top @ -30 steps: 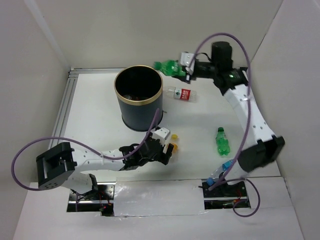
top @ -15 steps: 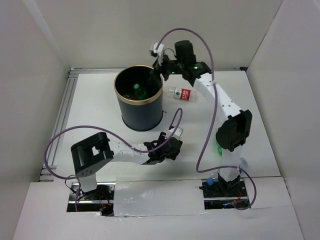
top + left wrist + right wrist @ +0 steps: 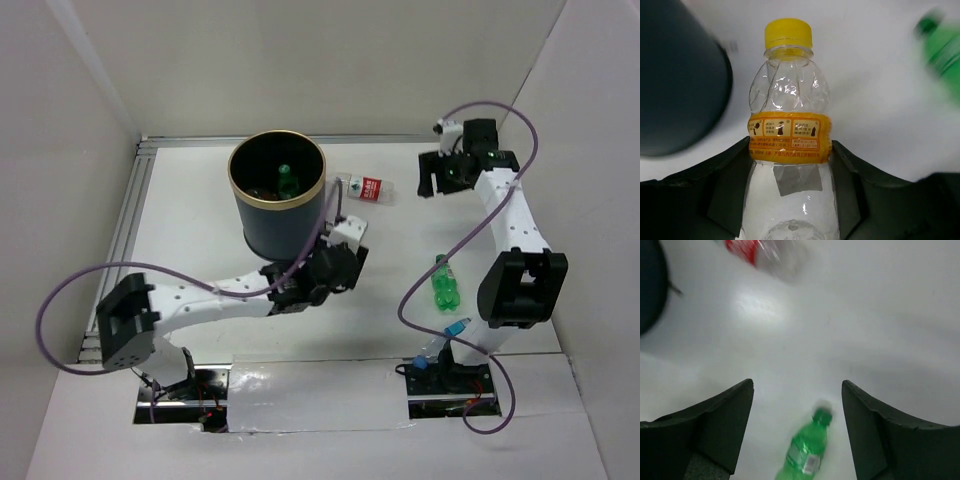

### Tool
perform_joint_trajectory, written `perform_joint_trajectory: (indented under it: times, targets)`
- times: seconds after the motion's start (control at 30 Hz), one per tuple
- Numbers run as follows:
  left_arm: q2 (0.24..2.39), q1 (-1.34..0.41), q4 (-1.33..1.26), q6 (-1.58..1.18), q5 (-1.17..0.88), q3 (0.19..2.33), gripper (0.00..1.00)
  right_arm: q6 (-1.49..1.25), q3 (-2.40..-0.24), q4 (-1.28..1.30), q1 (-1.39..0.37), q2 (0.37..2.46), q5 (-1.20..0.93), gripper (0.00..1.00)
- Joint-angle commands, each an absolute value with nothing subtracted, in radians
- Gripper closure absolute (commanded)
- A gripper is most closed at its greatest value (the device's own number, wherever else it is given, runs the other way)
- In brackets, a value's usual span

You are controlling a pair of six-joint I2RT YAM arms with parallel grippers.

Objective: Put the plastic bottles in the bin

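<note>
White tabletop (image 3: 200, 200), boxed in by pale walls (image 3: 300, 70), carries everything. Toward the upper middle of the overhead view stands the bin (image 3: 283, 235), a dark upright cylinder with a gold rim, and one green bottle (image 3: 283, 178) lies down inside it. Just right of the rim, the red-labelled bottle (image 3: 365, 187) lies on its side on the tabletop, apart from the bin. A second green bottle (image 3: 444, 283) lies at the right of the frame, beside the right arm. The yellow-capped bottle (image 3: 790, 145), clear and dented with an orange label band, sits in the left hand (image 3: 335, 265), just below and right of the bin's foot. In the left wrist view the dark fingers (image 3: 850, 190) press against both its sides, clamped on it, with the cap toward the top of the frame and the bin's wall dark at the upper left. The right hand (image 3: 432, 178) hangs at the upper right, beyond the red-labelled bottle and well apart from the bin. In its wrist view the fingers (image 3: 715, 425) stand apart with the second green bottle showing on the tabletop between them. A purple cable (image 3: 90, 275) loops from each arm.
</note>
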State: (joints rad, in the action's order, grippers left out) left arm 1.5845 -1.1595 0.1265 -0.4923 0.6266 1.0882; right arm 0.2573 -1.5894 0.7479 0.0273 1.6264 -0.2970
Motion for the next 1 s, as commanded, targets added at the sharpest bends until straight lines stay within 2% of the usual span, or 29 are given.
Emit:
perform_joint_trajectory:
  times: [0.0,0.23,0.3,0.33,0.37,0.43,0.47,0.5,0.57,0.63,0.7,0.83,0.9,0.97]
  targets:
    - [1.445,-1.108,-0.047,-0.277,0.755,1.293,0.88,0.238,-1.505,0.936,0.080,1.624,-0.186,0.21]
    - [1.457,-0.888,-0.181,-0.163,0.828,1.454,0.84,0.278,-1.381,1.052,0.159,1.696,-0.104,0.12]
    - [1.501,-0.777,-0.163,-0.193,0.850,1.511,0.78,0.288,-1.342,1.061,0.160,1.736,-0.094,0.08]
    - [1.523,-0.753,-0.163,-0.193,0.850,1.511,0.78,0.288,-1.330,1.062,0.170,1.736,-0.094,0.08]
    - [1.564,-0.705,-0.093,-0.224,0.818,1.550,0.71,0.288,-1.307,1.072,0.179,1.782,-0.094,0.08]
    - [1.600,-0.668,-0.071,-0.248,0.807,1.560,0.68,0.288,-1.289,1.072,0.190,1.804,-0.103,0.08]
    - [1.620,-0.655,-0.051,-0.249,0.793,1.574,0.64,0.288,-1.289,1.072,0.190,1.813,-0.103,0.08]
    - [1.634,-0.646,-0.016,-0.261,0.782,1.574,0.46,0.298,-1.278,1.072,0.199,1.813,-0.103,0.08]
    - [1.658,-0.632,0.011,-0.261,0.772,1.583,0.27,0.298,-1.278,1.072,0.199,1.813,-0.112,0.07]
    - [1.658,-0.623,0.021,-0.270,0.758,1.572,0.12,0.308,-1.269,1.083,0.199,1.824,-0.112,0.06]
    - [1.658,-0.614,0.031,-0.279,0.758,1.563,0.04,0.319,-1.259,1.095,0.209,1.824,-0.112,0.06]
    - [1.599,-0.643,0.031,-0.243,0.749,1.572,0.01,0.330,-1.218,1.095,0.209,1.859,-0.112,0.06]
    - [1.571,-0.690,0.031,-0.227,0.738,1.572,0.01,0.330,-1.203,1.095,0.209,1.883,-0.112,0.10]
    - [1.510,-0.762,0.031,-0.216,0.709,1.534,0.05,0.351,-1.178,1.095,0.209,1.900,-0.136,0.15]
